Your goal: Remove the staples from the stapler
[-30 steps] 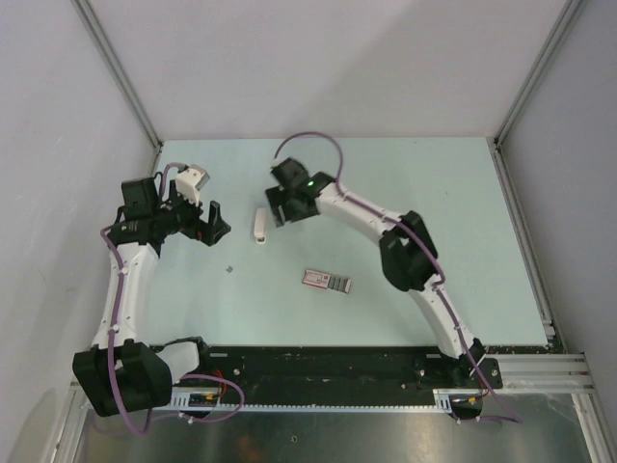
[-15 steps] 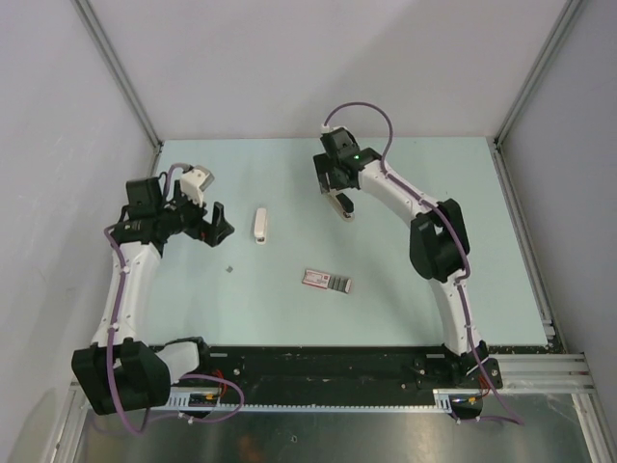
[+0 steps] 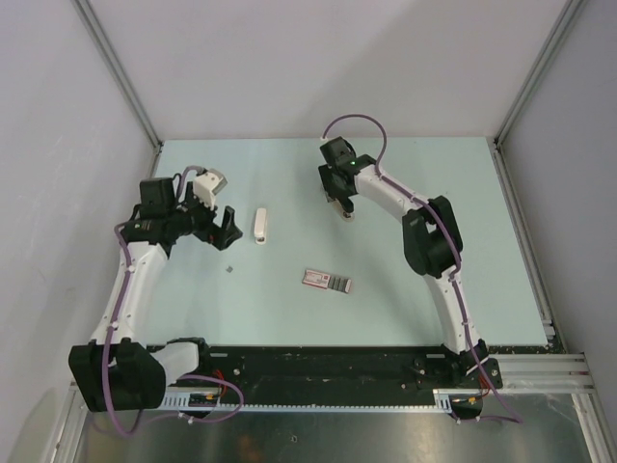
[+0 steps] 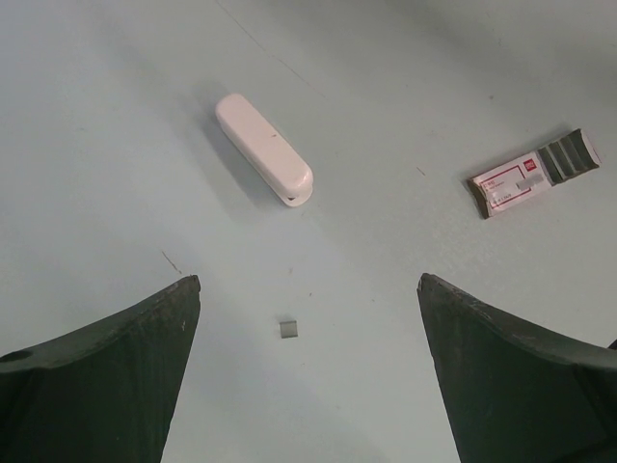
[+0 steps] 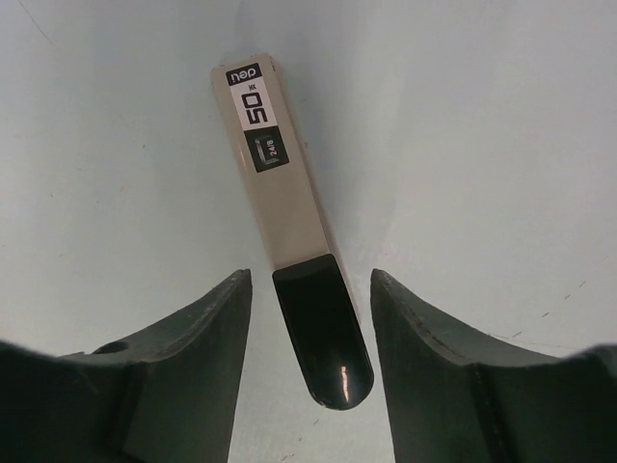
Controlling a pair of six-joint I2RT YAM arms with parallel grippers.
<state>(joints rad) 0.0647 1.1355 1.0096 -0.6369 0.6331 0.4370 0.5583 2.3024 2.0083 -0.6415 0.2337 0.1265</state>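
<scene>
Top view: the jaws of the left gripper (image 3: pixel 224 231) stand fully apart and hold nothing. The gripper hovers at the left, just beside the stapler (image 3: pixel 259 227). The right gripper (image 3: pixel 342 205) points down at the table (image 3: pixel 463 241) at far centre; its jaw spacing cannot be read from this view. The stapler lies flat between the two grippers, closer to the left one, with its long axis running near to far. The staples (image 3: pixel 229 269), a tiny grey bit, lie nearer than the stapler and slightly to its left. The packet (image 3: pixel 328 281) lies near and right of the stapler, well apart from it.

Left wrist view: nothing sits between the wide jaws. The packet is flat, printed pink and white, with a grey ridged section showing at one end; what else it holds cannot be told. The stapler is white, slim, round-ended and closed.

Right wrist view: the jaws are partly open and straddle the glossy black end of a slim beige bar (image 5: pixel 284 193). A gap shows on each side, so nothing is clamped. The bar lies flat and carries a black label reading "50" and "24/6".
</scene>
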